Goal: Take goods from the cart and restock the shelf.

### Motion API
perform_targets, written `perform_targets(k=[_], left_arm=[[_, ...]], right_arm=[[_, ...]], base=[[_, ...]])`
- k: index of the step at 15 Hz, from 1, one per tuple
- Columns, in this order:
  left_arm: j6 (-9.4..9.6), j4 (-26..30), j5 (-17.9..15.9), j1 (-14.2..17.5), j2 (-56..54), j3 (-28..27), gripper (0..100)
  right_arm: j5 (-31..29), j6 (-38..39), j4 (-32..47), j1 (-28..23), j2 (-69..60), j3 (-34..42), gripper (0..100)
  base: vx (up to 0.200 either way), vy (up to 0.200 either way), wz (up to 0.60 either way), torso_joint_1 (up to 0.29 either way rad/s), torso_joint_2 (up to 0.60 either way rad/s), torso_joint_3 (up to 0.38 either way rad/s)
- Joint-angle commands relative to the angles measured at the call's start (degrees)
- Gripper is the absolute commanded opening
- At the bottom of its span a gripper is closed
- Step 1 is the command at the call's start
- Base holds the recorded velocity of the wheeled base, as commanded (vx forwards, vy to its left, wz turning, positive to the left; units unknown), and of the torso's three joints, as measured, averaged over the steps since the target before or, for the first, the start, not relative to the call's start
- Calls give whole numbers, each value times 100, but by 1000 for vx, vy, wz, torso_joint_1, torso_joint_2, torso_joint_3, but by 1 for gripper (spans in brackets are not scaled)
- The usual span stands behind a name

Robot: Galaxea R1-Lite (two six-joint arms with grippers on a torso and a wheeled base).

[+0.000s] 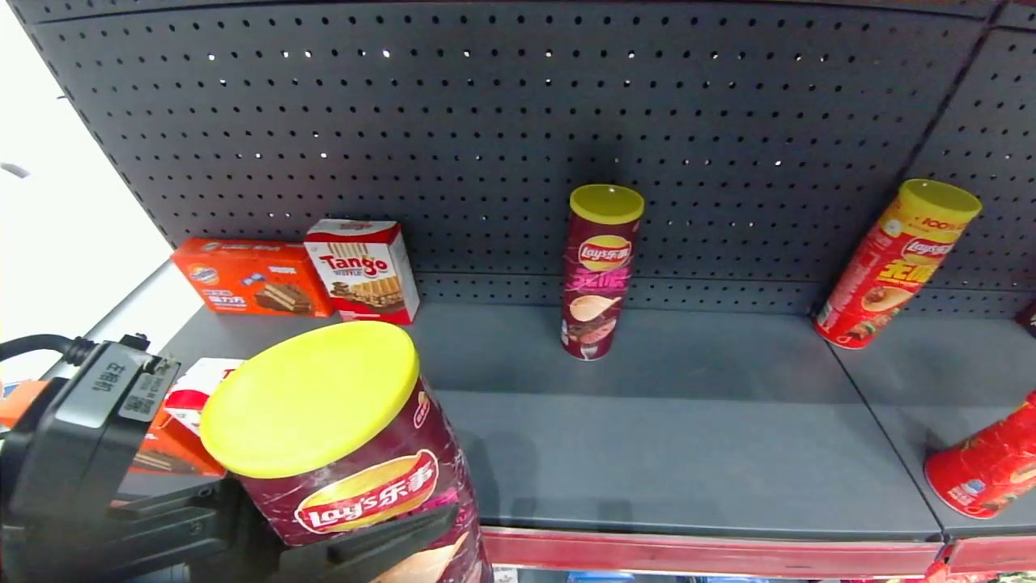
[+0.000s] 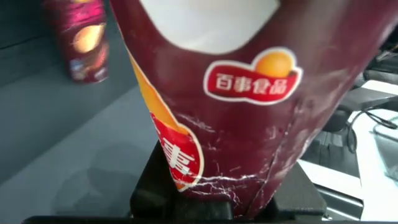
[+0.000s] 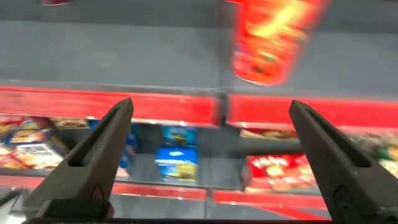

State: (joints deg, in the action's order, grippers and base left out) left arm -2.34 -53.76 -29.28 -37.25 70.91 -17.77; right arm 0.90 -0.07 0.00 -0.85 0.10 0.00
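My left gripper [image 1: 307, 530] is clamping the can [image 1: 364, 486] on its upper body. The can is riding nearly upright, yellow lid up, at the front-left of the shelf [image 1: 688, 437]. Behind it, the orange box [image 1: 251, 277] and the wafer box [image 1: 364, 271] are sitting at the back panel. The bare stretch I am judging as the spot is lying ahead and to the right of my left gripper, between the wafer box and the standing can [image 1: 599, 275]. The move is therefore calling for a forward push with the long axis kept vertical. Farther right, a red can [image 1: 894, 263] is leaning at the back and a second red can [image 1: 983, 470] is standing near the front. My right gripper [image 3: 210, 109] is hanging spread wide and empty, facing the shelf's front edge.
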Motion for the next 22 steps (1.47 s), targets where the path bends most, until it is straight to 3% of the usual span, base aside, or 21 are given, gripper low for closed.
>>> perform_targets(k=[1,16,19,22], left_arm=[[-3,6,1,16,2,2,0],[14,-56,1,43,63,-24,0],[6,-73,-7,289,-34,116,0],[6,-73,-7,315,-174,257,0]], right_arm=[[-2,-1,0,-3,8,0,100],[6,-10,0,-3,8,0,100],[6,-1,9,-3,8,0,100],[-2,86,0,173,395,0,100]], base=[[0,0,0,0,0,0],[0,0,-40,0,0,0],[0,0,0,0,0,0],[0,0,0,0,0,0]])
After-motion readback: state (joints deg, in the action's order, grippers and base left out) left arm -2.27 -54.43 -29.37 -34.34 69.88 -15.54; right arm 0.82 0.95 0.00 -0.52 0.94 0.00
